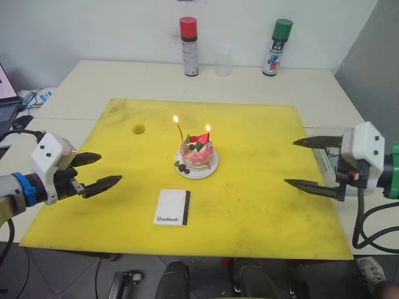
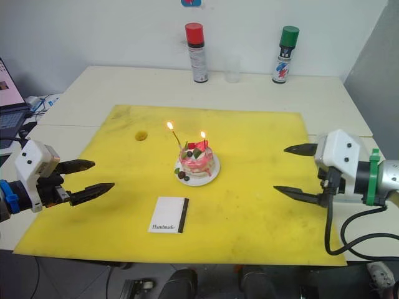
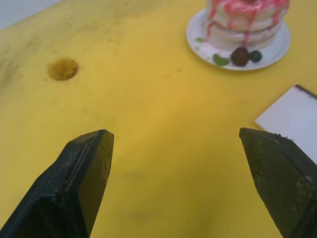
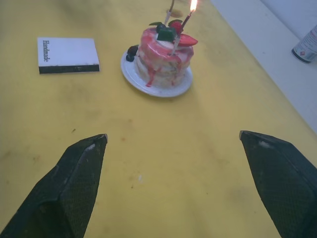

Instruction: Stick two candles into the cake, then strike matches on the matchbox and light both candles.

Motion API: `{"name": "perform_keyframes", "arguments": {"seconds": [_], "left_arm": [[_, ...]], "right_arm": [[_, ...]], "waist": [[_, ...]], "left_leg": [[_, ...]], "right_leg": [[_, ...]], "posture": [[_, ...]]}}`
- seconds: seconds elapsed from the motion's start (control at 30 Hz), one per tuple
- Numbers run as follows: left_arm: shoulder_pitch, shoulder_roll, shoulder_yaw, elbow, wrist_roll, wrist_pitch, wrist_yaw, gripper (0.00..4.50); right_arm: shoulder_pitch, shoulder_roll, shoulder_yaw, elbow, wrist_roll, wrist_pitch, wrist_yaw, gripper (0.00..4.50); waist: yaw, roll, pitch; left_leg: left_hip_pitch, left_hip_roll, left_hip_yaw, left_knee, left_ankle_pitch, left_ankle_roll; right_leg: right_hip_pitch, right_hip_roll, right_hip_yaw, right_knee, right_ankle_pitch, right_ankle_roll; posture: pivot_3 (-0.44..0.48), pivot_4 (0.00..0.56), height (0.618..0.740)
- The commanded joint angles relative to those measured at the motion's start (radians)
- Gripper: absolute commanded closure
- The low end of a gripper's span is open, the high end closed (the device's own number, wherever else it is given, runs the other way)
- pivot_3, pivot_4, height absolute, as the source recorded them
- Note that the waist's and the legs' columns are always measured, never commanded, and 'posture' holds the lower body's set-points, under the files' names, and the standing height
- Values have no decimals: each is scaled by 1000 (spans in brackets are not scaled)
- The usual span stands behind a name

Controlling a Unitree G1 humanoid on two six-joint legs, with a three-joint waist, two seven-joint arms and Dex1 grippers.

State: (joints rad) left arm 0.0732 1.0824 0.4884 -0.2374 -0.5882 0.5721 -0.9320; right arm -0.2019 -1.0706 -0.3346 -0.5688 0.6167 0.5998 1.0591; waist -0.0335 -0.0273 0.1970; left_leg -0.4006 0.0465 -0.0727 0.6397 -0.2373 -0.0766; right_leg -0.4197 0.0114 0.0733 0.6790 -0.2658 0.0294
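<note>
Two thin candles, both alight, stand in the small round pink-and-white cake on its white plate, near the middle of the yellow mat on the pale bench. The flat white "Handmade" matchbox lies just in front of the cake. The left gripper and right gripper flank the cake, well apart from it, jaws wide and empty.
</note>
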Motion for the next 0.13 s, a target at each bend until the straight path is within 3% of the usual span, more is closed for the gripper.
{"name": "perform_keyframes", "arguments": {"seconds": [0.03, 0.13], "left_arm": [[-46, 11, 11, 36, 32, -46, -24, 20], [-58, 3, 16, 36, 17, -36, -54, 20]], "right_arm": [[-44, -31, -35, 24, 26, -23, 37, 0], [-68, -33, -18, 36, 27, -26, 40, 0]], "waist": [[0, 0, 0], [0, 0, 0]], "left_leg": [[0, 0, 0, -1, 0, 0], [0, 0, 0, -1, 0, 0]], "right_leg": [[0, 0, 0, 0, 0, 0], [0, 0, 0, 0, 0, 0]], "posture": [[0, 150, 740], [0, 150, 740]]}}
